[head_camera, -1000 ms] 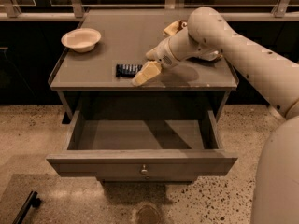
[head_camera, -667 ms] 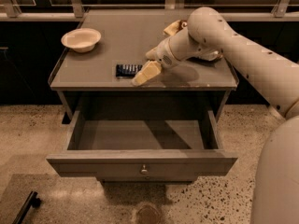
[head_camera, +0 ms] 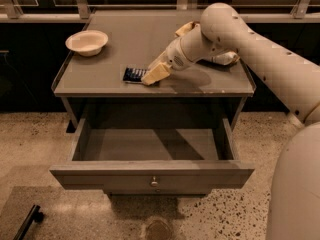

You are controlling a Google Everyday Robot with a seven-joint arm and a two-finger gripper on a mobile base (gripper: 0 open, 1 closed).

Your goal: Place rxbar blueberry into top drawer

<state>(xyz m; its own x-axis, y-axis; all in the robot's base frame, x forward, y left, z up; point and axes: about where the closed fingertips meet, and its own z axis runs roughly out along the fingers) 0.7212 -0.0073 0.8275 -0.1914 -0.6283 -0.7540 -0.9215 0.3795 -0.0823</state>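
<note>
The rxbar blueberry [head_camera: 133,74] is a small dark navy wrapper lying flat on the grey tabletop [head_camera: 135,44] near its front edge. My gripper [head_camera: 154,74] reaches down from the right and sits over the bar's right end, touching or nearly touching it. The top drawer [head_camera: 150,173] is pulled open below the tabletop, with a flat grey front and a small round knob [head_camera: 154,182]. Nothing shows inside it.
A white bowl [head_camera: 87,42] stands at the tabletop's back left. A chip bag [head_camera: 226,58] lies at the back right, mostly hidden behind my arm. A dark object [head_camera: 29,221] lies on the speckled floor at the lower left.
</note>
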